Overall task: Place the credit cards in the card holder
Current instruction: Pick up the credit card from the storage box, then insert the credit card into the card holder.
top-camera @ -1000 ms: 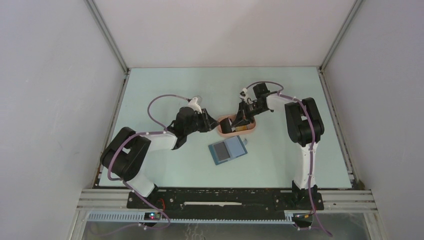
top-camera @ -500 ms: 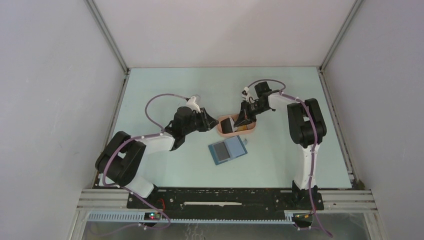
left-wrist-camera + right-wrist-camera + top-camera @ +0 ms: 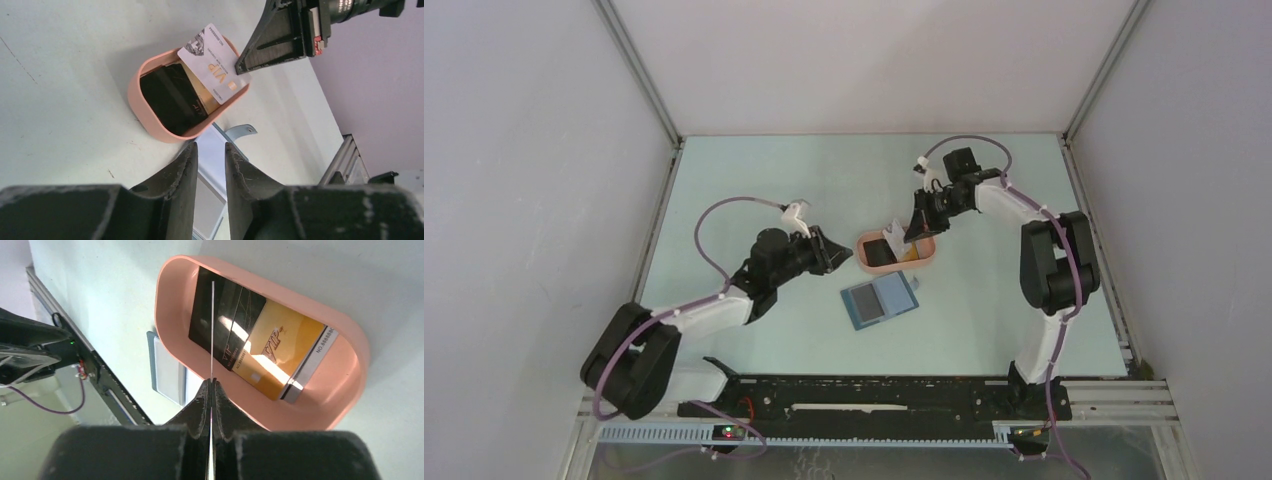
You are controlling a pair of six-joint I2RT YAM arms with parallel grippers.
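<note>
credit cards first. from above, a thin white plastic credit card (image 3: 892, 232) hangs over the salmon-pink oval plastic tray (image 3: 932, 258), clamped in the right gripper (image 3: 906, 234). the blue leather-like folding card holder (image 3: 880, 301) lies open at the tray's 6 o'clock, and the left gripper (image 3: 832, 256) is at its 9 o'clock.
left wrist: jaws slightly apart, empty; a black card (image 3: 167, 97) and a gold card (image 3: 206, 104) lie in the tray.
right wrist: fingers pinch the white card edge-on.

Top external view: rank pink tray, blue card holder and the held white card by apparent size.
1. Pink tray and card holder: about alike, no ranking between them.
2. White card: clearly smallest, even held nearer the camera.
</note>
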